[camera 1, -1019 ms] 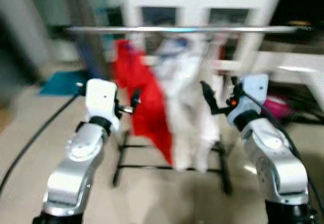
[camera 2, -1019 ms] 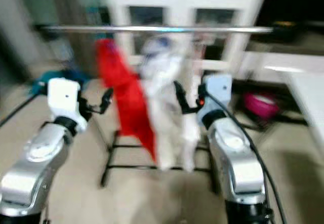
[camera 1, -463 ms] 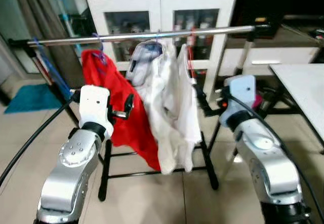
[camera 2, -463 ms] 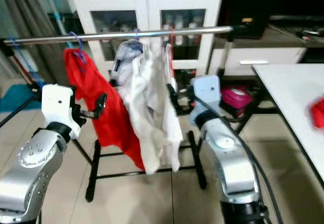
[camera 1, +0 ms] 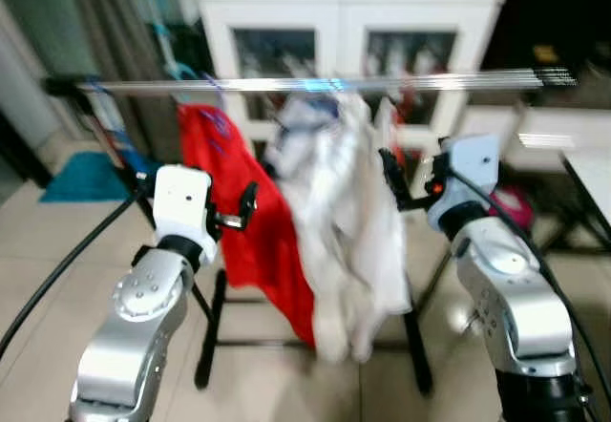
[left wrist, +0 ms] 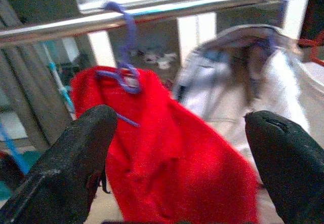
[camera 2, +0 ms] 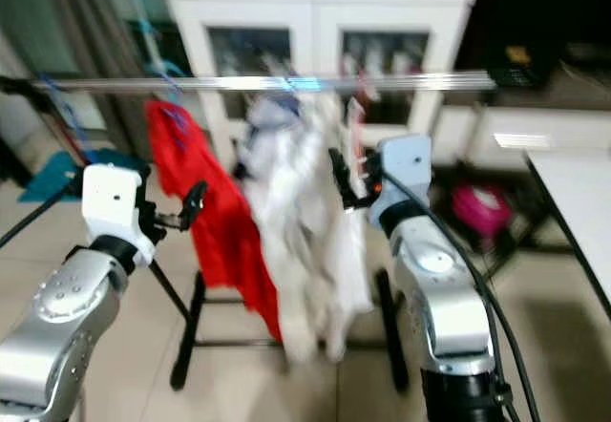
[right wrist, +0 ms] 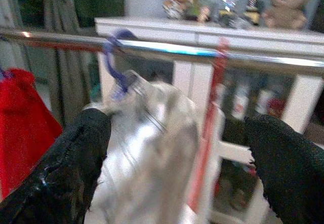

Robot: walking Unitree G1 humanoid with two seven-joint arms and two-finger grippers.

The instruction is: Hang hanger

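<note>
- Left hand point(left wrist: 177, 178) and right hand point(right wrist: 172, 168) both spread open, holding nothing, raised mid-frame before the rail point(camera 1: 315, 84).
- Purple hanger point(left wrist: 126, 57) with red garment point(camera 1: 243, 221) hooked on rail, upper left of centre; white garment point(camera 1: 348, 221) beside it.
- Hanging looks done; next probably reach for the red hanger on the rail with the right hand.

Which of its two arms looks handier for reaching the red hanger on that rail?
Probably the right. The right pincer sits beside the white clothes, just below the red hanger hooked on the rail. The left pincer faces the red garment further along. Both are open and empty.
</note>
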